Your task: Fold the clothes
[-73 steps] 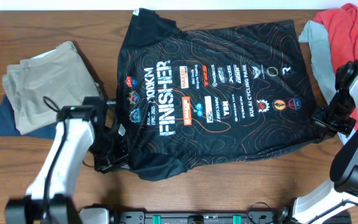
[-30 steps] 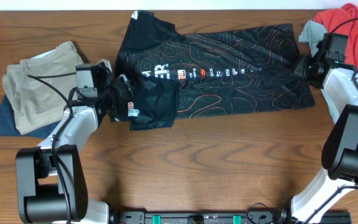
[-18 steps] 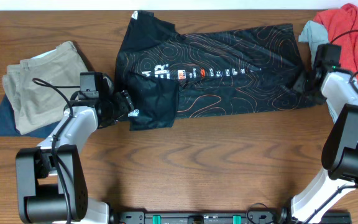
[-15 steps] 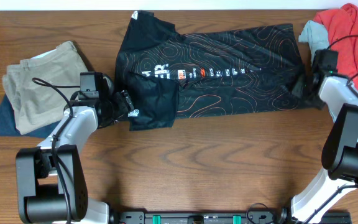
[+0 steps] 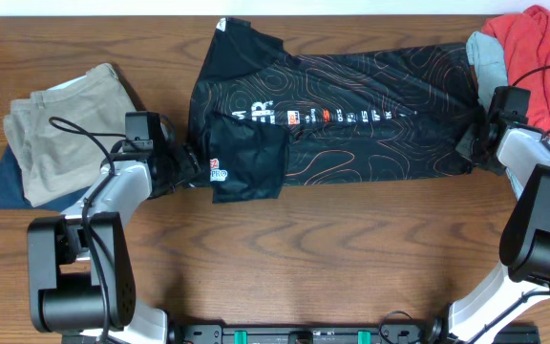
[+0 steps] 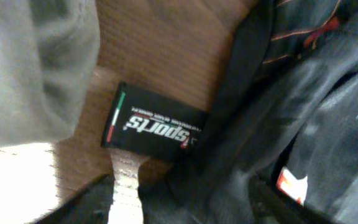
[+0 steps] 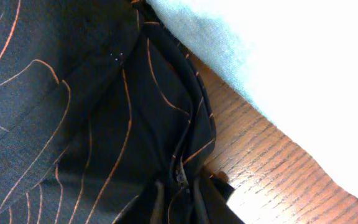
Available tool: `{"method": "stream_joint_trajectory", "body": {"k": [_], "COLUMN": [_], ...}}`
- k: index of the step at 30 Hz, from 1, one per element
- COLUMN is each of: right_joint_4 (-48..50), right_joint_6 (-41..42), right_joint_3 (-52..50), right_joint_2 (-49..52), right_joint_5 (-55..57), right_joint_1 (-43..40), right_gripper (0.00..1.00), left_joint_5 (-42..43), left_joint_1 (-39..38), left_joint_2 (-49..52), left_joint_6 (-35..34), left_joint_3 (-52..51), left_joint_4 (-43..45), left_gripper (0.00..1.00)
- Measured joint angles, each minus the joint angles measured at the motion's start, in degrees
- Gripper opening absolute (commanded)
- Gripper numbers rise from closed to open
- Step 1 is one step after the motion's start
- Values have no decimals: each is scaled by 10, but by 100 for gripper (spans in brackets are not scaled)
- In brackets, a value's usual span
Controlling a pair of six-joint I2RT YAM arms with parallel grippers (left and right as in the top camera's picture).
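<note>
Jersey (image 5: pixel 351 115) lies flat across the far middle of the table (image 5: pixel 332 258), folded lengthways into a long band, collar end left, hem end right. The table is brown wood with a strong grain; beyond its far edge only a pale strip (image 5: pixel 84 6) shows. The jersey's fabric is thin, slick and black, traced with fine copper-orange contour lines, and a row of small white and red logos runs along the fold. One sleeve is turned over onto the near-left part.

Left of it, creased khaki trousers (image 5: pixel 55 134) sit over a navy garment (image 5: pixel 3 186). In the far right corner a red garment (image 5: pixel 542 48) is heaped on a pale grey one (image 5: pixel 490 57).

The right gripper (image 5: pixel 474 143) is at the jersey's right edge, fingers drawn narrow with a fold of hem pinched between them. The left gripper (image 5: pixel 187 164) is at the left edge. Its fingers look spread with nothing pinched, though that wrist view is blurred. A black label (image 6: pixel 154 124) with white lettering lies on the wood there.
</note>
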Motion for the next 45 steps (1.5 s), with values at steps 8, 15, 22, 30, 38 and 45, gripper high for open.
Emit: {"method": "stream_joint_trajectory", "body": {"k": [8, 15, 22, 30, 38, 45], "right_joint_4": [-37, -139, -275, -337, -354, -346], "right_joint_6": [1, 1, 1, 5, 8, 29], "right_joint_3": [1, 8, 5, -5, -9, -21], "right_joint_2": [-6, -13, -16, -12, -9, -34], "right_joint_5": [7, 18, 29, 41, 42, 40], "right_joint_1": [-1, -1, -2, -2, -2, -18], "right_gripper": [1, 1, 1, 2, 7, 99], "left_joint_5": [2, 14, 17, -23, -35, -41], "left_joint_1": [2, 2, 21, 88, 95, 96], "left_joint_2": [10, 7, -1, -71, -168, -170], "left_joint_6": [0, 0, 0, 3, 5, 18], "left_joint_3": [2, 13, 12, -12, -12, -12], "left_joint_4": [-32, -119, -250, -325, -372, -383], "left_gripper": [6, 6, 6, 6, 11, 26]}}
